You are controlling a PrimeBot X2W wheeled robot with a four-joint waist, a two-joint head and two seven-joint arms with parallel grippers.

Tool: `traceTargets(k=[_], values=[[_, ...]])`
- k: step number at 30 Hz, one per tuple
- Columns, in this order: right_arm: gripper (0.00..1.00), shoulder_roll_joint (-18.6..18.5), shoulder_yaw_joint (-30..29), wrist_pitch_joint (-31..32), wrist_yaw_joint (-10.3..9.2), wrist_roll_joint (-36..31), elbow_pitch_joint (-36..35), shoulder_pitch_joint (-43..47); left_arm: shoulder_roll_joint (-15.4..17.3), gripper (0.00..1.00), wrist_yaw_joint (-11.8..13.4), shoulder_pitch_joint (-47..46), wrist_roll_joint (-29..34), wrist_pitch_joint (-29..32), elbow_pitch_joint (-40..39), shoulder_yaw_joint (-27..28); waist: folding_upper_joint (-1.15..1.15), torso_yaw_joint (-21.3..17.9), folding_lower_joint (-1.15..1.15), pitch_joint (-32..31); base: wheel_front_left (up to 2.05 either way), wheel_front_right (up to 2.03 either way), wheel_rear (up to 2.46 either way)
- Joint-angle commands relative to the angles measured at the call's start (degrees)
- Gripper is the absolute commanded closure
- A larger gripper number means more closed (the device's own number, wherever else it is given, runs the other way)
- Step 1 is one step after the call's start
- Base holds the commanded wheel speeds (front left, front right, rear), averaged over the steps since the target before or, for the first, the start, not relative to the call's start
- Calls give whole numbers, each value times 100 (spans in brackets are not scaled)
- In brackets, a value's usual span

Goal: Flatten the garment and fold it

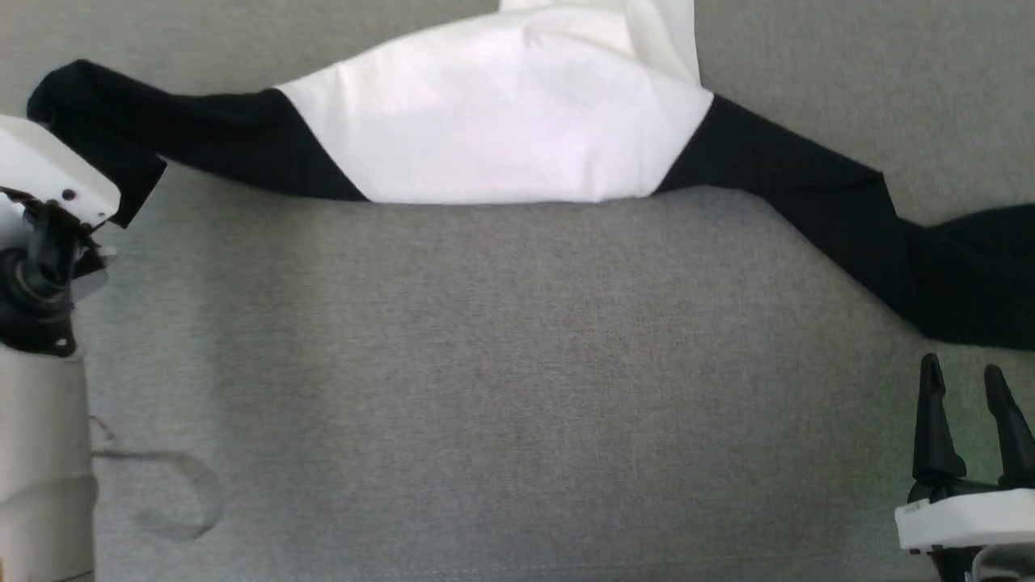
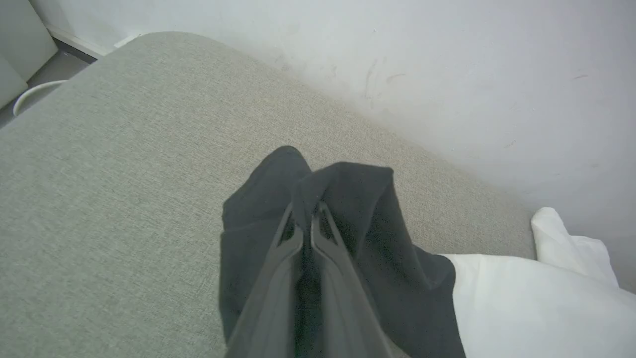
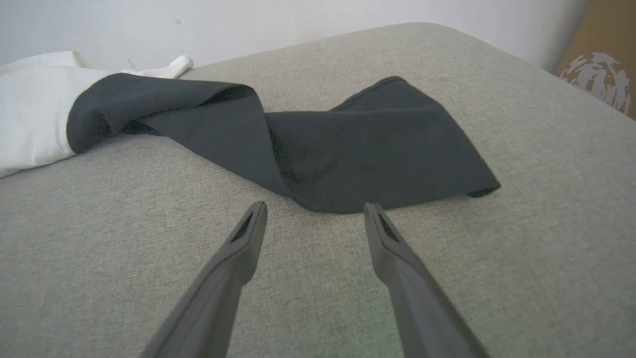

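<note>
The garment (image 1: 501, 121) lies across the top of the head view on the grey worktop (image 1: 517, 364), with its white body at upper centre. The left tool (image 2: 304, 211) pinches the end of the left sleeve (image 2: 357, 199) at upper left. At lower right, the right tool (image 1: 966, 388) stands spread and empty, just short of the right sleeve (image 1: 849, 210).
</note>
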Motion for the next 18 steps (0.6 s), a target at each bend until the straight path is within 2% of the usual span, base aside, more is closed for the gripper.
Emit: traceTargets(k=[1, 2, 5, 9, 14, 18], values=[[0, 9, 8, -15, -4, -15, 4, -99, -109, 22, 30, -114, 9, -155, 71, 36, 0, -208, -1, 334, 0, 0, 0], [0, 9, 10, -18, -4, -14, 11, -117, -184, 0, 17, -148, -24, -272, 110, 55, 0, -192, -1, 365, 0, 0, 0], [0, 9, 11, -19, -4, -39, 49, -146, -338, 0, -156, -232, -128, -518, 177, 35, 0, -111, -1, 377, 0, 0, 0], [0, 9, -12, -5, -4, -83, 88, -158, -323, 0, -599, -249, -96, -643, -10, -251, 0, 56, -1, 261, 0, 0, 0], [0, 9, 26, 60, -4, -134, 101, -146, -333, 0, -1000, -240, -108, -465, -527, -651, 0, 220, -1, 52, 0, 0, 0], [0, 9, 99, 97, -4, -110, 130, -139, -298, 0, -1332, -164, -71, -253, -1184, -1062, 0, 201, -1, -71, 0, 0, 0]])
